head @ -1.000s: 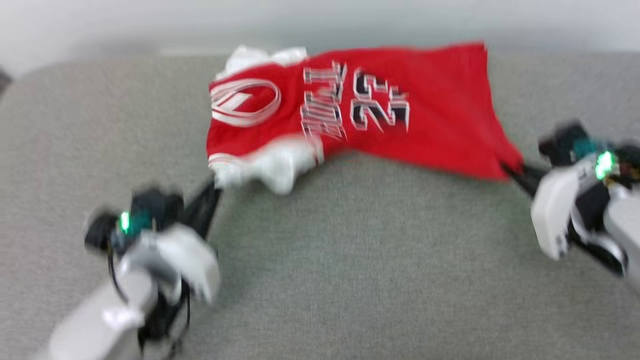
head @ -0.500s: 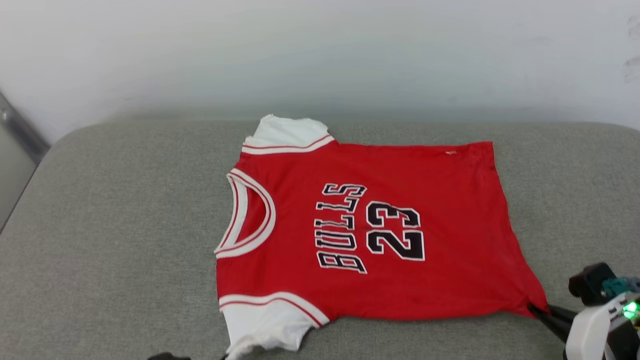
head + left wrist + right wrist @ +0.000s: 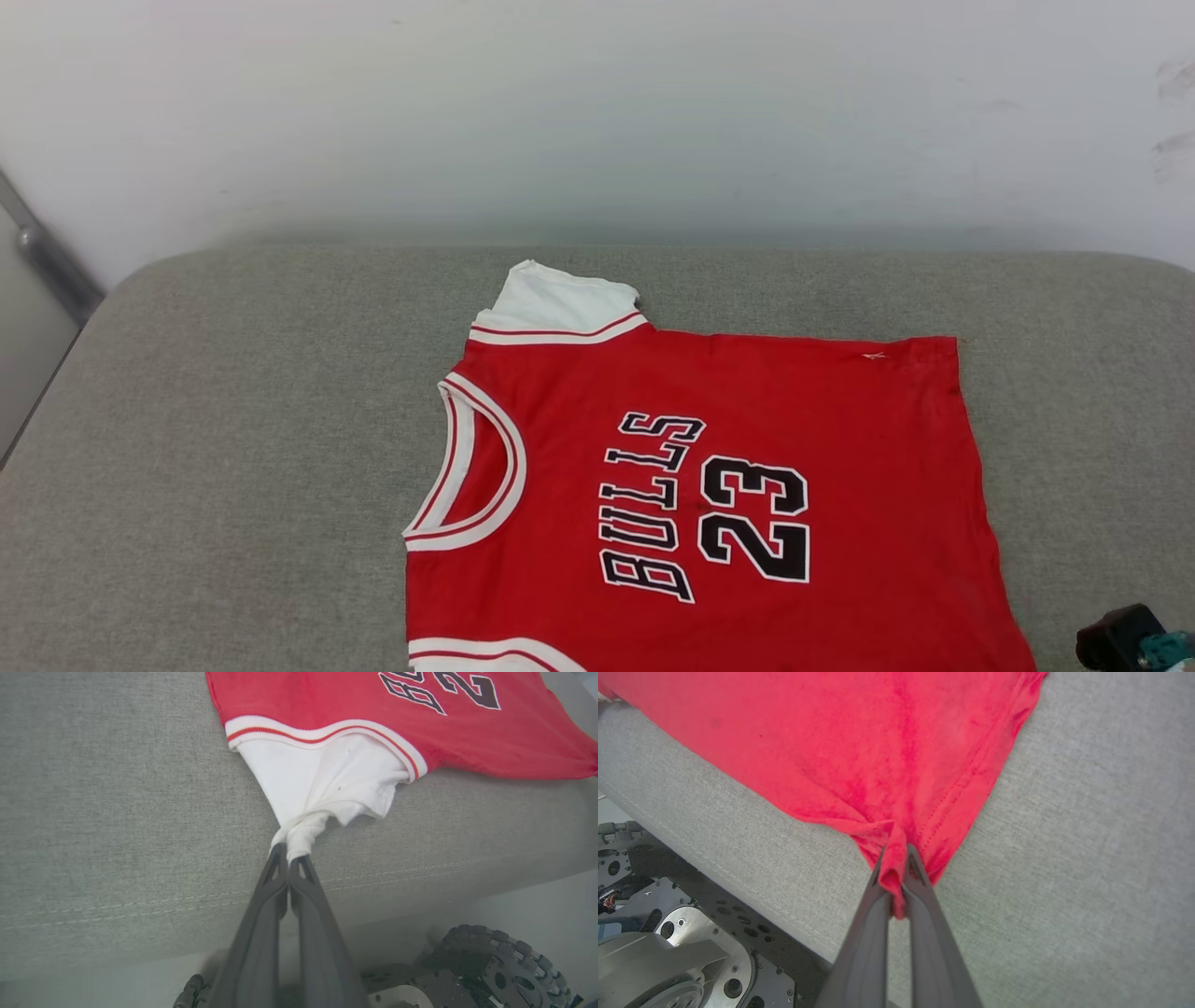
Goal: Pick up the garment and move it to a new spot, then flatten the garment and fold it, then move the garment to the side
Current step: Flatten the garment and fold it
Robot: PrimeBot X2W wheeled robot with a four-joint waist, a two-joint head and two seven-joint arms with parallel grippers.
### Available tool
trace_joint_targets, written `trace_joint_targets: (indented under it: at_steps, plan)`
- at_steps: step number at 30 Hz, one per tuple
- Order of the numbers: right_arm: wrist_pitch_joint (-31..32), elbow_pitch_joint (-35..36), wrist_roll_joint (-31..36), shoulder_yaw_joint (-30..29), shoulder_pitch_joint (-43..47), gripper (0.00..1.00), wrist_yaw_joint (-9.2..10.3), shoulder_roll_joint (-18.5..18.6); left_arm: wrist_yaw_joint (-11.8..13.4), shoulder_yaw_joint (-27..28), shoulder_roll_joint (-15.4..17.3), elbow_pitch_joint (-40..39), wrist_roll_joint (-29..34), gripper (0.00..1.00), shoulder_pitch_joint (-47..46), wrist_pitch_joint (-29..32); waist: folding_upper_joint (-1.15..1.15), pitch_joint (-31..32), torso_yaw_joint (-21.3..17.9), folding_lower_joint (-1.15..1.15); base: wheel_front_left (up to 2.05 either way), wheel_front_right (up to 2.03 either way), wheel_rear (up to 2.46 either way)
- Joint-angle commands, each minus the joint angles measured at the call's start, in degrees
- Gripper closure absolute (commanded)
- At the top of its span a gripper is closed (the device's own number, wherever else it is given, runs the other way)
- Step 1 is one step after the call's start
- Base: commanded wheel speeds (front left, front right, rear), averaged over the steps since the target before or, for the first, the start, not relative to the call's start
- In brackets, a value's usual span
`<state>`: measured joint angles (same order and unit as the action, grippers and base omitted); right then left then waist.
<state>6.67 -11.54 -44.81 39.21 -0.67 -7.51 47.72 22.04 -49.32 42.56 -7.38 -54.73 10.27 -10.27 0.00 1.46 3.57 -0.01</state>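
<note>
The garment point(image 3: 747, 448), a red jersey with white sleeves and black "BULLS 23" lettering, lies spread flat on the grey cushion point(image 3: 233, 420), collar to the left and hem to the right. In the left wrist view my left gripper point(image 3: 289, 858) is shut on the twisted tip of the near white sleeve point(image 3: 327, 770). The right wrist view shows my right gripper point(image 3: 895, 856) shut on the bunched near corner of the red hem point(image 3: 878, 742). A dark part of my right wrist point(image 3: 1120, 639) peeks into the head view's bottom right corner.
A pale wall point(image 3: 597, 112) stands behind the cushion, with a grey metal bar point(image 3: 47, 261) at the far left. Both held corners sit close to the cushion's front seam point(image 3: 140, 905). Below that edge are my base's wheel point(image 3: 504, 961) and metal plate point(image 3: 668, 933).
The garment, bunched and blurred a second ago, now lies spread flat and closer to the front edge. The head camera has shifted, and both arms have slipped below its bottom edge.
</note>
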Motion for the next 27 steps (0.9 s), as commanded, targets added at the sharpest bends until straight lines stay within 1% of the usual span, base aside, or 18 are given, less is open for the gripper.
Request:
trace_joint_targets:
  at_steps: [1,6,9,13,14,20,27]
  plan:
    - [0.86,1.14,0.86,-1.81,1.06,1.0,0.04,-0.8,-0.46,0.24,0.05,0.45,0.6,1.0,-1.15,-0.32,0.0,-0.12,-0.03,0.01,0.0,0.0,0.0]
    - [3.47,4.47,3.2,-8.16,1.65,1.0,0.04,-2.19,-2.14,1.19,1.27,0.53,3.05,1.0,-6.81,0.23,0.0,-0.83,0.13,0.01,0.0,0.0,0.0]
    - [5.16,6.61,4.02,-11.9,0.94,1.0,0.04,-2.57,-3.62,1.79,2.26,0.54,5.22,1.0,-12.04,1.57,0.0,-2.07,-0.04,0.01,0.0,0.0,0.0]
    - [7.51,9.38,5.16,-15.39,-1.18,1.0,0.04,-2.91,-5.58,2.82,2.93,1.25,7.59,1.0,-19.74,4.01,0.0,-4.75,-0.81,0.01,0.0,0.0,0.0]
    - [9.27,10.67,5.66,-16.73,-2.86,1.0,0.04,-3.55,-7.83,3.35,2.61,3.66,8.61,1.0,-25.23,5.41,0.0,-7.04,-1.65,0.01,0.0,0.0,0.0]
    - [11.69,10.18,5.92,-17.35,-7.41,1.0,0.04,-4.91,-11.68,3.87,0.55,10.78,9.86,1.0,-33.67,6.32,0.0,-11.7,-3.31,0.01,0.0,0.0,0.0]
    - [12.1,6.7,6.17,-14.55,-13.75,1.0,0.04,-6.8,-15.53,3.41,-2.5,20.97,10.78,1.0,-40.01,5.76,0.0,-17.76,-4.53,0.01,0.0,0.0,0.0]
